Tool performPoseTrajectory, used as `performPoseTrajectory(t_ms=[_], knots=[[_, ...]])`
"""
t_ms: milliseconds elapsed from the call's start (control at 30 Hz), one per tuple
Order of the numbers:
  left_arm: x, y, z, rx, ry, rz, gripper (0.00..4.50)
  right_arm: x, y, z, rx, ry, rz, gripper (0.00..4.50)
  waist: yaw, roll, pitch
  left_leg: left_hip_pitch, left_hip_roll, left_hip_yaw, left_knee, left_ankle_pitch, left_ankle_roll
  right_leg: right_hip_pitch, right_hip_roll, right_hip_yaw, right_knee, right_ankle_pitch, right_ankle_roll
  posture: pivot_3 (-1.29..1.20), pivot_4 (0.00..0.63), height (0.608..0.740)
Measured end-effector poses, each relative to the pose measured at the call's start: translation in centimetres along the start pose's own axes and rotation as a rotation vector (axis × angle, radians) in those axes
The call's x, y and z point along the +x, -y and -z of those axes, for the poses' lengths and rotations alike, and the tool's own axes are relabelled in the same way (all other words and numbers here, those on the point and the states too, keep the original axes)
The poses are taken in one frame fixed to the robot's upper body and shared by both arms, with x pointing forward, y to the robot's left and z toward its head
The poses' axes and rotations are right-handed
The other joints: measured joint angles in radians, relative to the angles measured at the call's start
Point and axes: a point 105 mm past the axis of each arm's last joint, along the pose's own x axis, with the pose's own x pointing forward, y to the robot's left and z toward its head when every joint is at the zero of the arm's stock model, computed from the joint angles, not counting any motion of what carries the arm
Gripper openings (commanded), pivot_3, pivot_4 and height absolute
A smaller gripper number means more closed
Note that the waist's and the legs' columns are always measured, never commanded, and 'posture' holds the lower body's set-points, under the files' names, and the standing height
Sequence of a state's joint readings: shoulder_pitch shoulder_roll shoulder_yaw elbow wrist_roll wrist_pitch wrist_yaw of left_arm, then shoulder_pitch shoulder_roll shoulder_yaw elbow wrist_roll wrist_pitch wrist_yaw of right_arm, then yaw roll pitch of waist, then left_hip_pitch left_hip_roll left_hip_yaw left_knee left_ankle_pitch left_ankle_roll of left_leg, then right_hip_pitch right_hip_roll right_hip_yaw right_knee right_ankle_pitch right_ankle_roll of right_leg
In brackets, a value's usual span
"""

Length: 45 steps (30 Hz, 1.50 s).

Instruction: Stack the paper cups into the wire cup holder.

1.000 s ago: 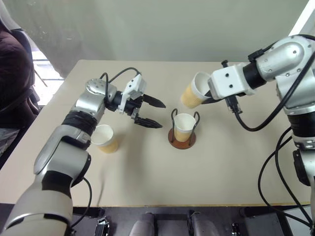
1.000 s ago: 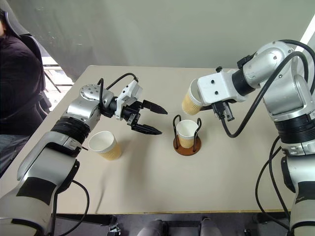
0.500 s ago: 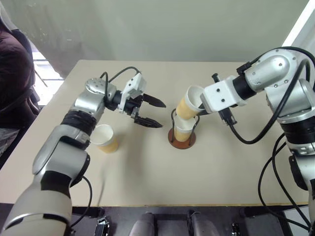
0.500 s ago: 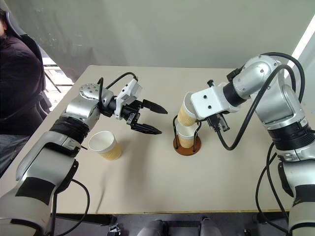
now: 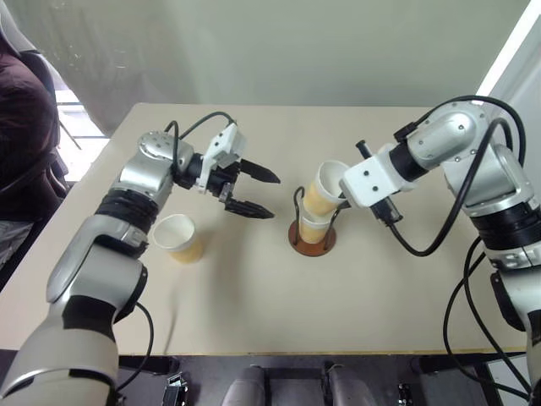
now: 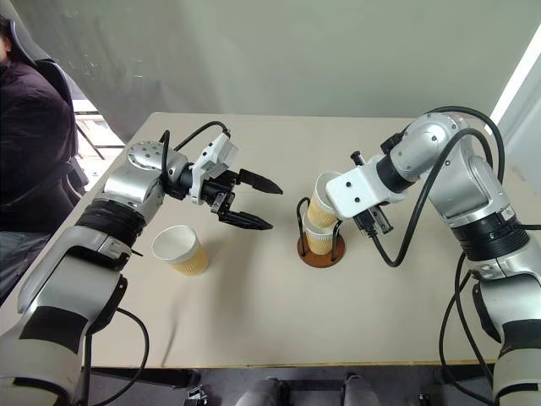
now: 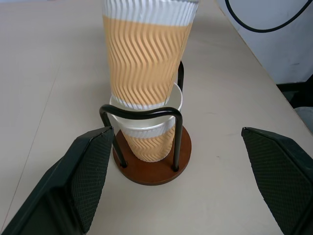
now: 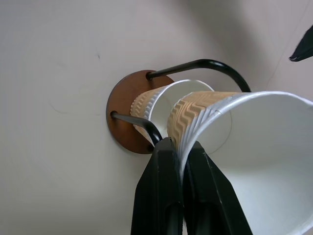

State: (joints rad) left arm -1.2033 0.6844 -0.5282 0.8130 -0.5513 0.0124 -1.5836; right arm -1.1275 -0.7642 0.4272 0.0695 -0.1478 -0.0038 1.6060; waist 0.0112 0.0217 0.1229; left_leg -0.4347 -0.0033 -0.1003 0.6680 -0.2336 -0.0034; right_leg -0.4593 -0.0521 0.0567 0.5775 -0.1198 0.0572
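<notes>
Right pincer (image 8: pixel 182 152) is clamped tight on the rim of a paper cup (image 5: pixel 323 188), one finger inside and one outside, and that cup sits tilted, its base nested in the second cup (image 5: pixel 313 227) standing inside the wire cup holder (image 5: pixel 312 238) mid-surface. Left pincer (image 5: pixel 258 193) hangs wide open and empty just beside the holder. The third cup (image 5: pixel 178 238) stands upright alone near the left arm on the beige surface (image 5: pixel 279 296).

Tabletop (image 5: pixel 254 304): lower half bare; centre blocked by wire cup holder (image 5: pixel 312 237), left-centre by lone paper cup (image 5: pixel 177 238).
</notes>
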Motion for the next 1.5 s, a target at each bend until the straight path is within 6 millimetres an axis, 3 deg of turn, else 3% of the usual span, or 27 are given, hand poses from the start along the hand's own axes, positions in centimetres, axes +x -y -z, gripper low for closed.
performPoseTrajectory(t_ms=[233,333,567,767,900,1000,1200,1500], knots=[[0.0,0.1,-0.1,0.000,0.004,0.005,4.50,0.6,-0.1,0.4,-0.026,-0.020,-0.015,0.04,0.000,0.000,0.000,0.000,0.000,0.000,0.000,0.000,0.000,0.000,0.000,0.000,0.000,0.000,0.000,0.00,0.150,0.740],[0.0,0.1,-0.2,0.003,0.003,0.007,4.50,0.6,-0.1,0.4,-0.030,-0.025,-0.015,0.60,0.000,0.000,0.000,0.000,0.000,0.000,0.000,0.000,0.000,0.000,0.000,0.000,0.000,0.000,0.000,0.00,0.150,0.740],[0.1,0.1,-0.2,0.002,0.005,0.007,4.50,0.7,-0.2,0.0,-0.024,-0.007,-0.021,2.89,0.000,0.000,0.000,0.000,0.000,0.000,0.000,0.000,0.000,0.000,0.000,0.000,0.000,0.000,0.000,0.00,0.150,0.740],[0.1,0.1,-0.2,0.000,0.006,0.008,4.50,0.4,0.5,-1.8,0.115,0.143,0.010,2.89,-0.001,0.000,0.000,0.000,0.000,0.000,0.000,0.001,-0.001,0.000,0.000,0.000,0.000,0.000,0.000,0.00,0.150,0.740],[-0.1,0.0,0.1,-0.015,-0.004,-0.001,4.50,-3.6,2.6,-3.9,0.305,0.341,0.130,2.89,0.000,0.000,0.000,-0.001,0.000,0.000,0.000,0.001,-0.002,0.000,0.001,0.000,0.000,-0.001,-0.002,0.00,0.150,0.740],[-0.6,-0.1,0.6,-0.051,-0.022,-0.018,4.50,-5.7,2.6,-4.2,0.394,0.402,0.179,2.89,0.001,-0.001,-0.001,0.000,0.000,0.000,0.000,0.001,-0.002,0.000,0.001,0.000,0.001,-0.003,-0.006,0.00,0.150,0.740],[-2.0,-0.2,0.7,-0.069,-0.055,-0.055,4.50,-6.1,2.0,-3.7,0.530,0.450,0.196,2.89,0.000,-0.001,-0.001,0.000,0.000,-0.001,-0.002,0.003,-0.005,-0.002,0.002,0.000,0.004,-0.003,-0.005,0.00,0.150,0.740],[-3.2,-0.1,1.1,-0.047,-0.100,-0.085,4.50,-6.0,1.8,-3.3,0.568,0.451,0.216,2.89,0.000,-0.002,-0.001,0.000,0.000,-0.001,-0.001,0.005,-0.006,-0.006,0.002,0.000,0.013,-0.005,-0.006,0.00,0.150,0.740]])
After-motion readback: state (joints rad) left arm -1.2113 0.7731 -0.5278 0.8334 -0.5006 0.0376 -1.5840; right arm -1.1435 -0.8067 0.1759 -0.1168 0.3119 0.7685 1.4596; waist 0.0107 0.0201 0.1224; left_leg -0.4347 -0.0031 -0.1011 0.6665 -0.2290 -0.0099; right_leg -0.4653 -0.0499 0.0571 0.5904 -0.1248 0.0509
